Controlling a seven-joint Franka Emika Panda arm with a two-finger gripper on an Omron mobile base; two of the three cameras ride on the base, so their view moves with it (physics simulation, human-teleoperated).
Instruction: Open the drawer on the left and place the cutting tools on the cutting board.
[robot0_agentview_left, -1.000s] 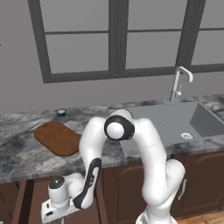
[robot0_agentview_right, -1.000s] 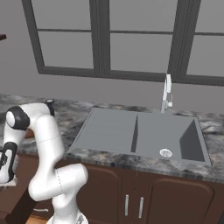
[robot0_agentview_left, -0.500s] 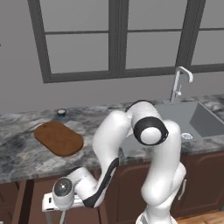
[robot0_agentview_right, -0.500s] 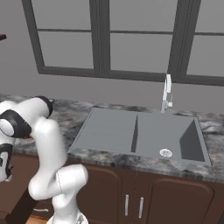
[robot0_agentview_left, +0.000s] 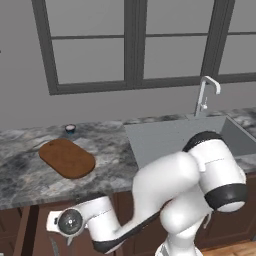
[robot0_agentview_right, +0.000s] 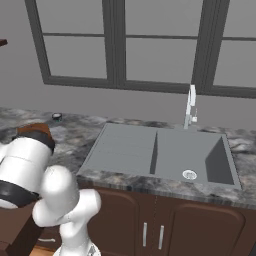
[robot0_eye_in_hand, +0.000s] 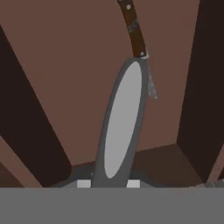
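While no writing legible, peeler (robot0_eye_in_hand: 120, 127) beside knife (robot0_eye_in_hand: 136, 37) inside drawer (robot0_eye_in_hand: 65, 65) (jaws' state unclear)

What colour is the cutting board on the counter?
The cutting board is reddish-brown wood, seen best in the left base view.

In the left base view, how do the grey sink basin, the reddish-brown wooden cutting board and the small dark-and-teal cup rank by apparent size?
1. Grey sink basin, largest.
2. Reddish-brown wooden cutting board.
3. Small dark-and-teal cup, clearly smallest.
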